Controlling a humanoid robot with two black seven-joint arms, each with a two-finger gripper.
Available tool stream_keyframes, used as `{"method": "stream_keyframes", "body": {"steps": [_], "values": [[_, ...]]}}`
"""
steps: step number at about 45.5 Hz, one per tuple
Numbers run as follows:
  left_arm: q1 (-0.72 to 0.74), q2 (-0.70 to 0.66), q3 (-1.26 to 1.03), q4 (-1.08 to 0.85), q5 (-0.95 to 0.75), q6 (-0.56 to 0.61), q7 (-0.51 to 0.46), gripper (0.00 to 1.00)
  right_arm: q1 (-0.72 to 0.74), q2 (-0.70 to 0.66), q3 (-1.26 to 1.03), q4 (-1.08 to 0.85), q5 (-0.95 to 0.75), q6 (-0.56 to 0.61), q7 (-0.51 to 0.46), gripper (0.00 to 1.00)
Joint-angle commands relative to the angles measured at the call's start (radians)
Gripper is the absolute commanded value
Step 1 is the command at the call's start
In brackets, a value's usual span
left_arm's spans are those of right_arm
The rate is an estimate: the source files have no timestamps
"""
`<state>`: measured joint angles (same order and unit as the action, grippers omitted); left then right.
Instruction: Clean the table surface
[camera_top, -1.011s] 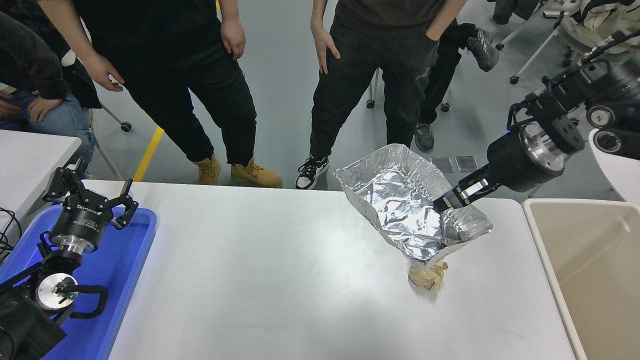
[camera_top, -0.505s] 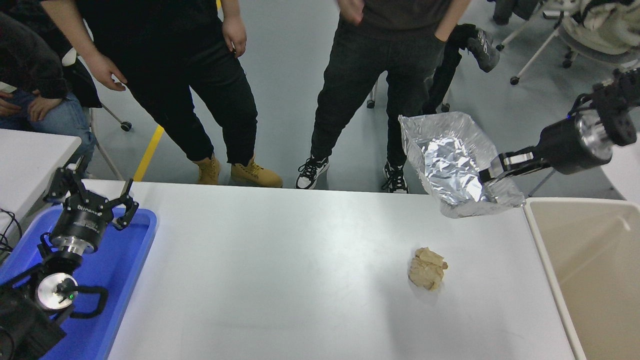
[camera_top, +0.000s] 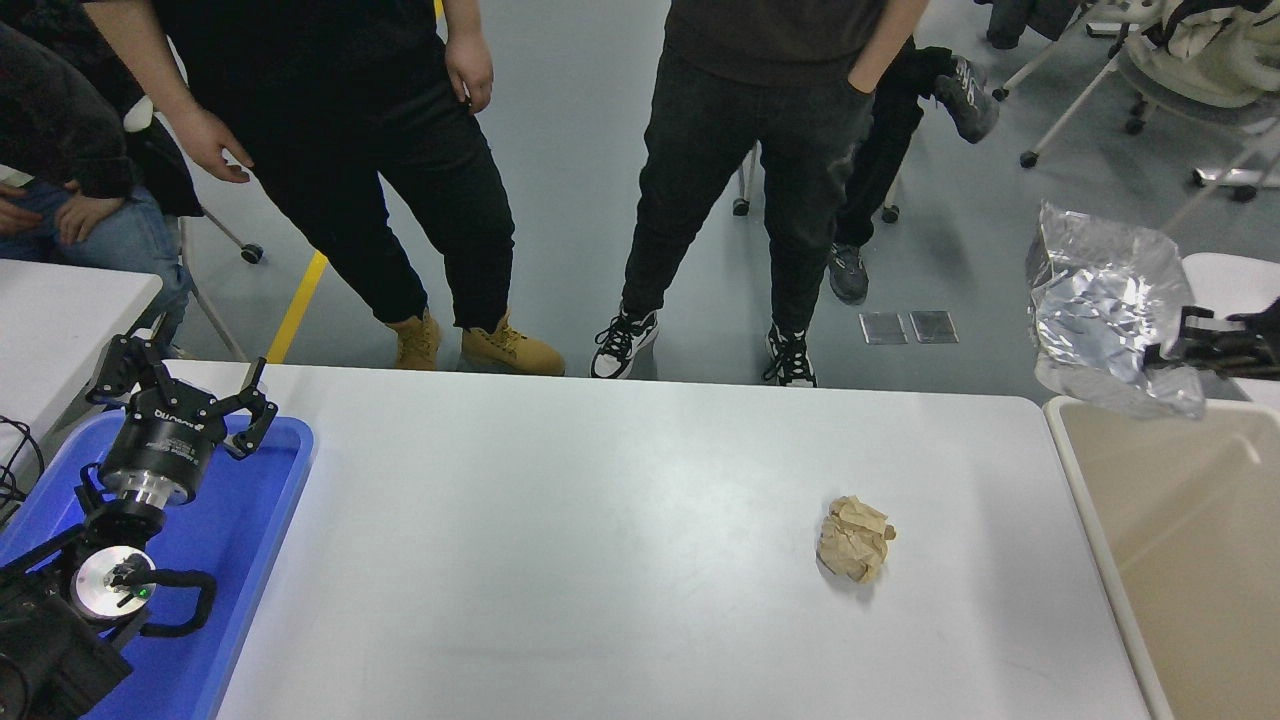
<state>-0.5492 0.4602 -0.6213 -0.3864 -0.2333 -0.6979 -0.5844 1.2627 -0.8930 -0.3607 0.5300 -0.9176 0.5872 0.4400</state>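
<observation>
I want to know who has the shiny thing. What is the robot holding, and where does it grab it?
The right end effector holds the crumpled foil tray by its right-hand rim, above the beige bin.

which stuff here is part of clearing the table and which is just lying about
Part of the job:
- large white table surface
- crumpled brown paper ball
- crinkled silver foil tray, held by the right gripper
- beige bin

Just there:
- blue plastic tray
- parked left gripper
- people's legs
</observation>
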Motion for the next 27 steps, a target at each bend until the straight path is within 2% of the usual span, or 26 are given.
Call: {"method": "stream_keyframes", "body": {"steps": [1, 17, 27], "values": [[0.0, 0.0, 0.0, 0.0, 0.0, 0.0, 0.0, 1.0, -0.135, 0.02, 0.014, -0.218, 0.132, -0.001, 0.0, 0.0], [0.0, 0.0, 0.0, 0.0, 0.0, 0.0, 0.0, 1.0, -0.29, 0.097, 0.014, -0.504, 0.325, -0.004, -0.018, 0.0], [0.0, 0.0, 0.0, 0.0, 0.0, 0.0, 0.0, 1.0, -0.367, 0.135, 0.029, -0.602, 0.413, -0.043, -0.075, 0.0]]}}
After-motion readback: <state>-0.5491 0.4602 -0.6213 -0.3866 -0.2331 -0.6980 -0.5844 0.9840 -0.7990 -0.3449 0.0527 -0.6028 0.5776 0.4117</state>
